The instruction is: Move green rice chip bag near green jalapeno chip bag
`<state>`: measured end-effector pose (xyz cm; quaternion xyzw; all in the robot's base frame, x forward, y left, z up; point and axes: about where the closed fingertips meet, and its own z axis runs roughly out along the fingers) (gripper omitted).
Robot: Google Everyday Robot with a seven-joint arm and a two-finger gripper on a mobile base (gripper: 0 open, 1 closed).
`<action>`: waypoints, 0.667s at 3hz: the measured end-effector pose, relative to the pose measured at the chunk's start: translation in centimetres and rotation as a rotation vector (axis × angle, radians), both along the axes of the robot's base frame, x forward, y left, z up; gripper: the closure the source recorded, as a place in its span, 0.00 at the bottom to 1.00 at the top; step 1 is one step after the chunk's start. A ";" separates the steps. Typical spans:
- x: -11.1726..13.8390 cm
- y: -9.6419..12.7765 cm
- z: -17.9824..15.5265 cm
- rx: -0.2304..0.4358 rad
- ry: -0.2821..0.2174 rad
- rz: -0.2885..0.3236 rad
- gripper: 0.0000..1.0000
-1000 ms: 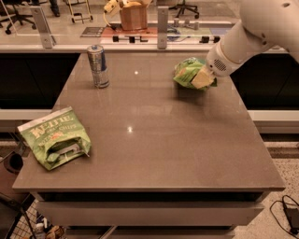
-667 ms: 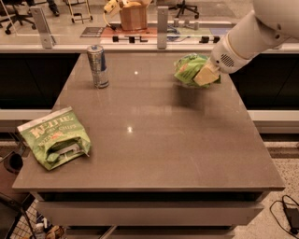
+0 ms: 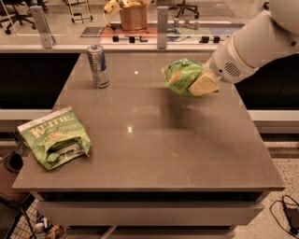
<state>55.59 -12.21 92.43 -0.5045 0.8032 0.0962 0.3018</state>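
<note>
The gripper point(image 3: 202, 86) hangs over the table's 1 o'clock area, its tan fingers pinching the right-hand side of the green rice chip bag point(image 3: 181, 77). The white arm point(image 3: 254, 44) runs away from it toward 2 o'clock and out of the picture. The bag is clear of the top, with a soft dark shadow on the surface below it, toward 6 o'clock. The table point(image 3: 154, 154) has a smooth grey-brown top that shows a few small bright reflections of lights. At its 11 o'clock corner a silver and blue can point(image 3: 98, 66) stands upright, well apart from the held bag; whether it is opened cannot be told. At 8 o'clock, by the left edge, the green jalapeno chip bag point(image 3: 55, 140) lies flat and crumpled with its white lettering facing up, far from the gripper. Beyond the table's far edge, at 12 o'clock, a long counter point(image 3: 93, 46) carries a brown box point(image 3: 133, 16) with a yellowish thing sticking out at its top, and office chairs point(image 3: 184, 7) stand on the floor behind it. At 4 o'clock a dark cable point(image 3: 289, 214) lies on the speckled floor. Compared with a second ago, the gripper and its bag have shifted a little toward 9 o'clock, while the can and the flat bag lie where they were.
</note>
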 end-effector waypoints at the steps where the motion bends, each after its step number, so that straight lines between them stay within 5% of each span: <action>1: -4.0 2.5 -0.3 0.000 0.005 0.060 1.00; 2: -7.1 5.6 -1.2 0.011 0.013 0.130 1.00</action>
